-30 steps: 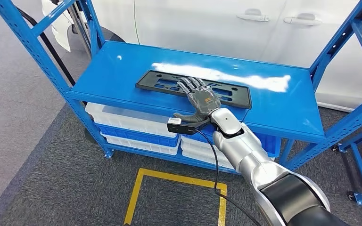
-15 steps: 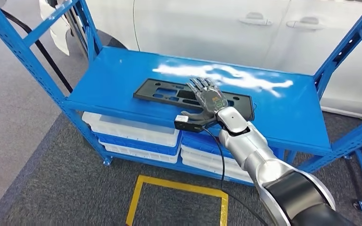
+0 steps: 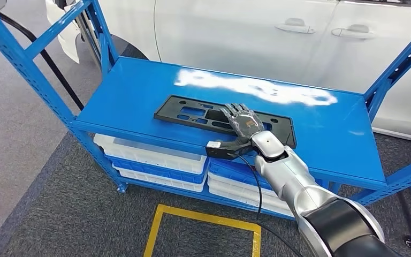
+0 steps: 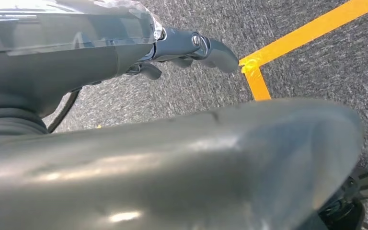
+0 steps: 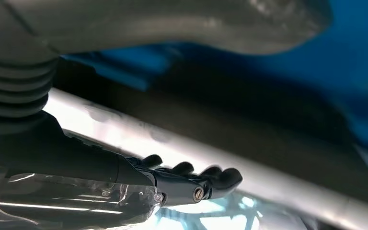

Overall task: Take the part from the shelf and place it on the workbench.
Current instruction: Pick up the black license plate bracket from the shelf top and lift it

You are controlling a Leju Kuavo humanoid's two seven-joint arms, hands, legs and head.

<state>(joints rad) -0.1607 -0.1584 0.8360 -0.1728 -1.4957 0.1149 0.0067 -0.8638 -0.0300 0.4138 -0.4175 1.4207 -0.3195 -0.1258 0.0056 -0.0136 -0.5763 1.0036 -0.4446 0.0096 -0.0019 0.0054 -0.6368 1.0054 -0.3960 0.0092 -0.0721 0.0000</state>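
Note:
The part, a flat black plate with cut-outs, lies on the top board of the blue shelf. My right hand reaches over the plate's right half with its fingers stretched flat above it and its thumb down by the shelf's front edge. Whether the fingers touch the plate I cannot tell. In the right wrist view the fingers are straight, with nothing between them and the thumb. My left hand hangs over the grey floor, its fingers holding nothing.
A white car stands right behind the shelf. White and blue bins fill the lower level. Blue uprights flank the shelf, and a black cable runs behind the left one. Yellow tape marks a square on the floor.
The whole picture has shifted, so the camera moved. My right hand has stayed stretched over the plate, ending a little further toward its right end.

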